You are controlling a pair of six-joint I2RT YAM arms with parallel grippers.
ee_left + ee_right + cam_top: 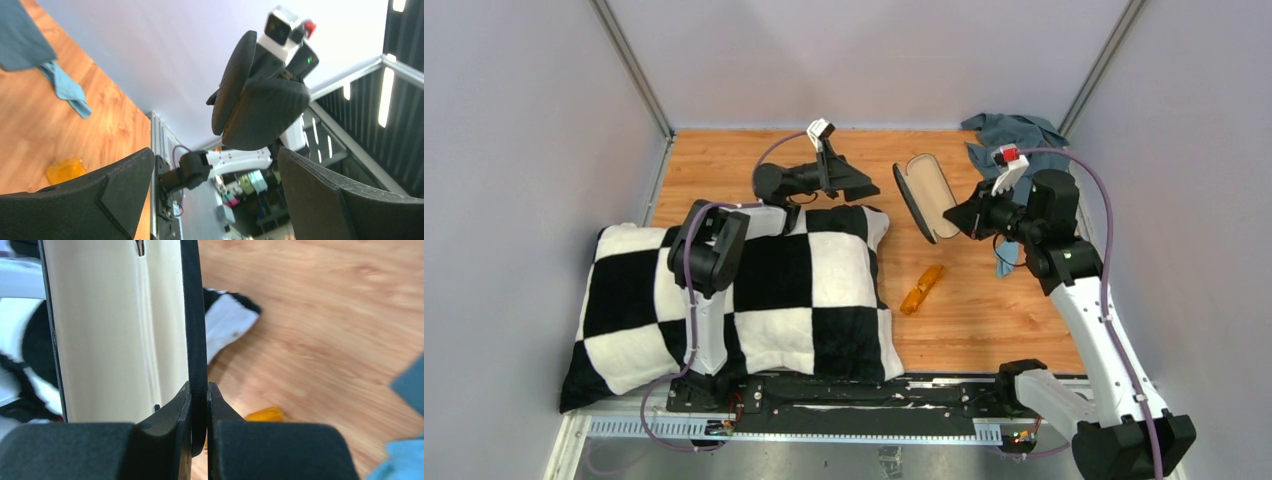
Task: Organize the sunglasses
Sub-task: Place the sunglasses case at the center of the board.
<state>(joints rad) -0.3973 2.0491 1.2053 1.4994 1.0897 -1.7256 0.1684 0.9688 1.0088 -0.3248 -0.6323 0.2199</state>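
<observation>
We find the sunglasses lying folded on the wooden table, just right of the checkered pillow, touched by neither gripper. The right gripper hangs beyond them, apart, its fingers clamped on the rim of the black case, whose beige lining shows. The left gripper hovers well apart at the pillow's far edge, jaws spread wide, holding nothing.

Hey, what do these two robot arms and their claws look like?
The left arm and right arm have black joints, white links and a purple cable each. The left claw and right claw have two black textured fingers. A small white camera tops each wrist; the right one shows a red mark.
</observation>
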